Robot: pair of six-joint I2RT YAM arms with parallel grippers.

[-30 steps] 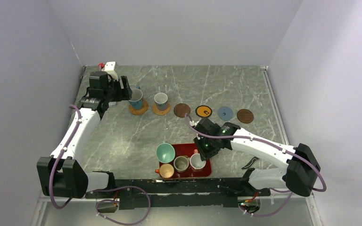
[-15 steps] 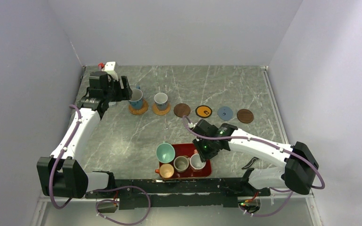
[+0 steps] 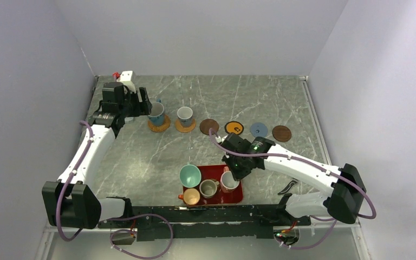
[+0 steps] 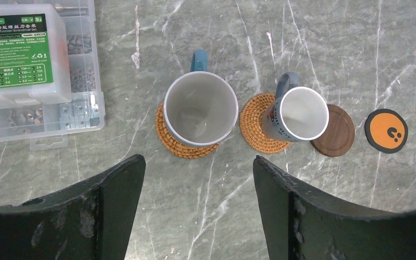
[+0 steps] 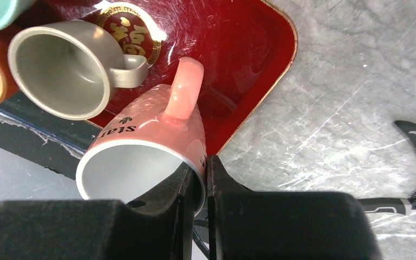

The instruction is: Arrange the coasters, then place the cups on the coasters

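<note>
The setting is presenting as a robotics lab test cell: plain pale walls (image 3: 195,38) are enclosing the marble-patterned table (image 3: 260,97) on its far, left and right sides. A left arm (image 3: 89,151) and a right arm (image 3: 298,165), both white and black, are standing bolted to a black rail (image 3: 206,216) along the table's near edge, with purple cables (image 3: 59,211) trailing from them. A clear plastic parts box (image 4: 27,59) of screws, green-labelled, is sitting at the table's far left corner.

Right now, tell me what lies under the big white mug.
A woven orange-tan coaster. Only its edge shows past the big white mug; the middle is covered.
</note>
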